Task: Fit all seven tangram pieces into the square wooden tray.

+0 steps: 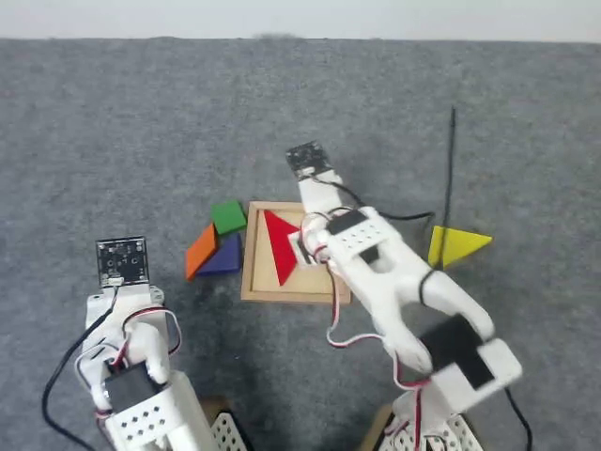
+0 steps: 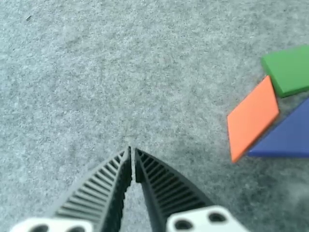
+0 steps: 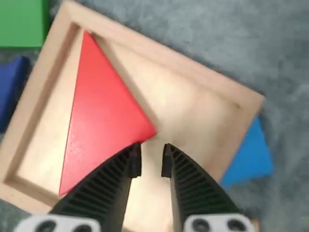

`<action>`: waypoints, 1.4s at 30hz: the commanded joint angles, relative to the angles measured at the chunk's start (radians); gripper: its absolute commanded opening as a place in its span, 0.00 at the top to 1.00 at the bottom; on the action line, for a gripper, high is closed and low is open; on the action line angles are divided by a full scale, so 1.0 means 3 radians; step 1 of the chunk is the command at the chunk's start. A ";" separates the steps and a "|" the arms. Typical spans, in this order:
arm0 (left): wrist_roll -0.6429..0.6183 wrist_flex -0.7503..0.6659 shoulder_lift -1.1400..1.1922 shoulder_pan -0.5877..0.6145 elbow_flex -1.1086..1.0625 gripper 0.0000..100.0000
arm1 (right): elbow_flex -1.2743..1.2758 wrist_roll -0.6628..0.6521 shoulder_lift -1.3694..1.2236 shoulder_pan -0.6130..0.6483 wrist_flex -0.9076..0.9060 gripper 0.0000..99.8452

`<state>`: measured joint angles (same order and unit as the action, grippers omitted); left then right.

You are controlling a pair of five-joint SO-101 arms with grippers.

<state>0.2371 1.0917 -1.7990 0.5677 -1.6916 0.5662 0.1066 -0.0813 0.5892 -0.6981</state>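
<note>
One piece seated: red wooden triangle [image 1: 279,246] lies flat in the square wooden tray [image 1: 282,295]. Green square [image 1: 228,216], orange parallelogram [image 1: 201,251] and dark blue triangle [image 1: 225,258] cluster just beside one tray edge. Yellow triangle [image 1: 458,244] is well apart on the other side, and a light blue piece [image 3: 251,152] sits against the tray's outer wall. Right arm covers part of the tray. Right gripper [image 3: 150,159] slightly parted, empty, tips just beside the red triangle's corner. Left gripper [image 2: 131,159] clenched, empty, over grey carpet [image 2: 96,72].

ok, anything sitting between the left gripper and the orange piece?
Nothing visible. Bare carpet lies between the left gripper and the orange parallelogram. The green square and the dark blue triangle border the parallelogram on its far edges, away from the gripper.
</note>
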 commanded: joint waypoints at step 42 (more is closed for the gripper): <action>0.0036 0.0010 -0.0051 0.0000 0.0028 0.98 | -0.0317 -0.0286 -0.0074 -0.0417 -0.0422 0.92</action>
<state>0.2371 1.0917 -1.7990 0.5677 -1.6916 0.5140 0.0330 -0.1059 0.4971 -0.7963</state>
